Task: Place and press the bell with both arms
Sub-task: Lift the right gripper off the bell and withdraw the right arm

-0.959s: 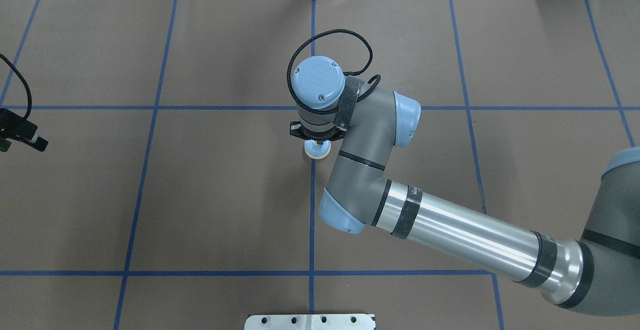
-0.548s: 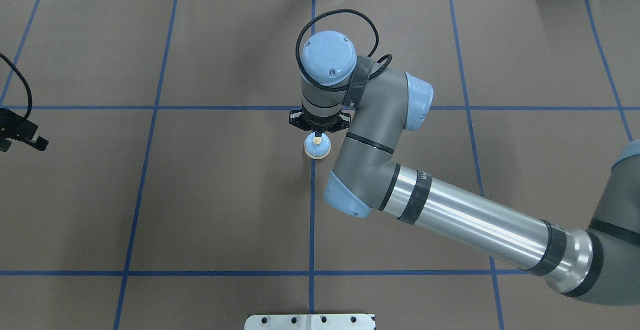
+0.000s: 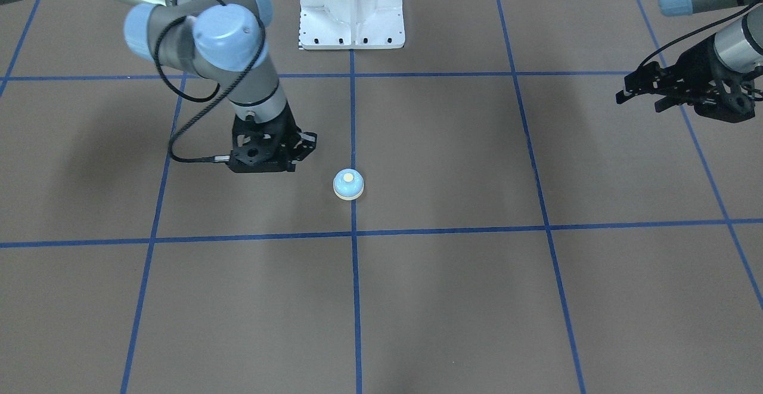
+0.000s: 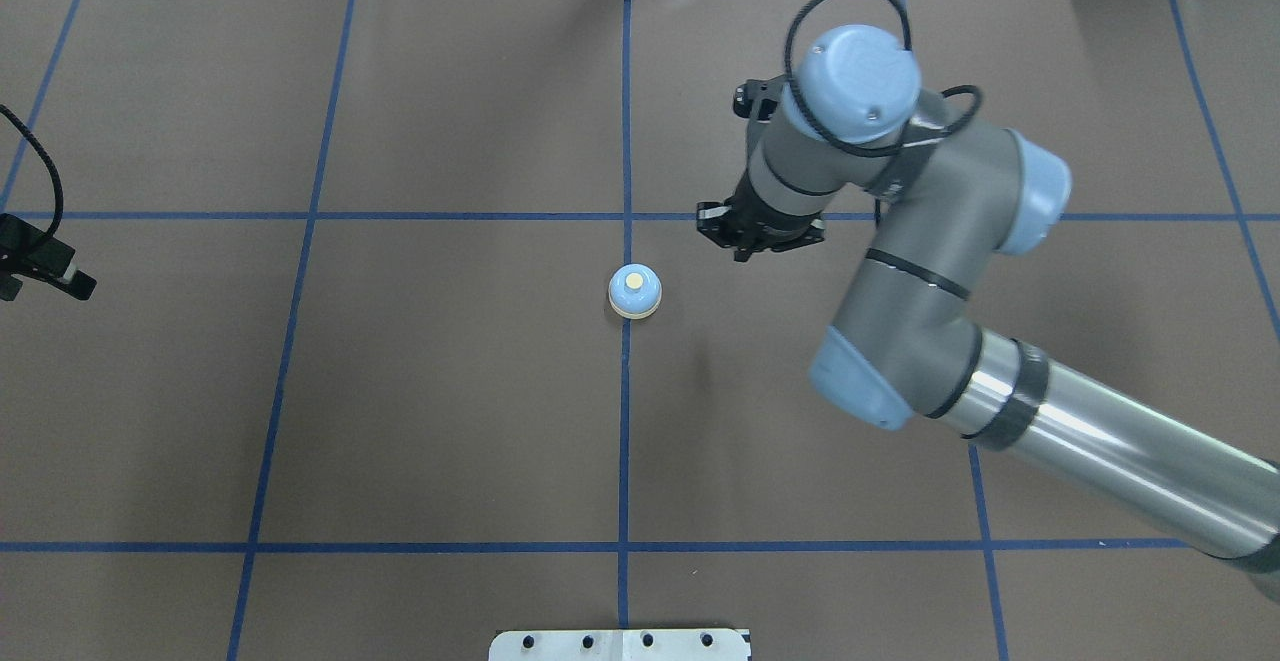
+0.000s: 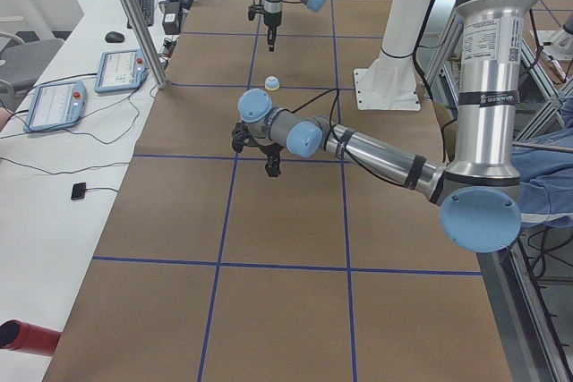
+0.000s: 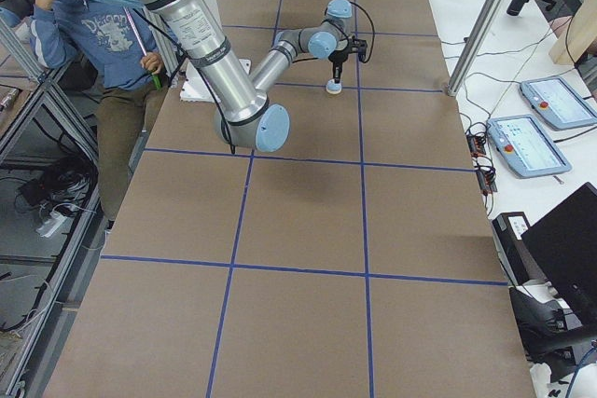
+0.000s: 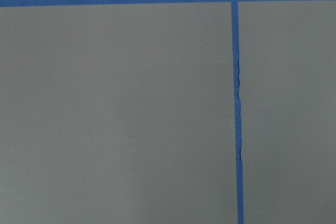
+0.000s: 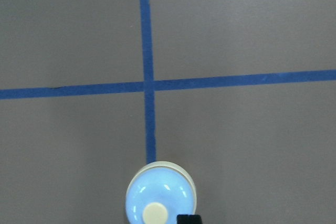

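The light-blue bell [image 4: 634, 292] stands alone on the brown table on the centre blue tape line. It also shows in the front view [image 3: 349, 184] and at the bottom of the right wrist view [image 8: 160, 195]. My right gripper [image 4: 746, 247] hangs above the table, to the right of the bell and apart from it. Its fingers look closed together and hold nothing. My left gripper [image 3: 641, 102] hovers far off at the table's left side, and its jaws look apart and empty. The left wrist view shows only table and tape.
The white pedestal base [image 3: 351, 18] stands at the robot's edge of the table. Blue tape lines [image 4: 624, 441] form a grid on the brown cover. Control tablets [image 5: 54, 105] and a metal post [image 5: 134, 15] stand beyond the far edge. A seated person [image 6: 93, 34] is behind the robot.
My right gripper has lifted off the bell's button and swung to the right and away from it. The bell stays where it was. The left gripper has not moved.
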You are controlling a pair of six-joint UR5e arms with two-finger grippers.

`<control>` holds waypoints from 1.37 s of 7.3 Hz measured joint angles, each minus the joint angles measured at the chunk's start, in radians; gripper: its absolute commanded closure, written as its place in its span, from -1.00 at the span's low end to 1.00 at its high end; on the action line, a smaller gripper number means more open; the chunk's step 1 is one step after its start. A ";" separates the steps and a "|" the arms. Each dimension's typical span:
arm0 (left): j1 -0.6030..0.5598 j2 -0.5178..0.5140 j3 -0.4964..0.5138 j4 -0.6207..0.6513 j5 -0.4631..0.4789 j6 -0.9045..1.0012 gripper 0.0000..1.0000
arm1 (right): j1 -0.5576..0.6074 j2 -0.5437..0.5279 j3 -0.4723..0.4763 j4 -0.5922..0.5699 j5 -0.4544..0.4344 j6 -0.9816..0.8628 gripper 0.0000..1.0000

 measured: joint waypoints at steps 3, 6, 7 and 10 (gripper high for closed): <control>-0.066 0.019 -0.001 0.000 0.012 0.042 -0.98 | 0.218 -0.349 0.247 0.008 0.107 -0.240 -1.00; -0.214 0.110 0.008 0.004 0.086 0.293 -0.98 | 0.567 -0.604 0.252 0.005 0.245 -0.749 -1.00; -0.274 0.151 0.031 0.006 0.123 0.441 -0.98 | 0.686 -0.660 0.198 0.002 0.273 -0.963 -1.00; -0.412 0.185 0.126 0.005 0.155 0.727 -0.98 | 0.874 -0.760 0.107 -0.004 0.292 -1.298 -1.00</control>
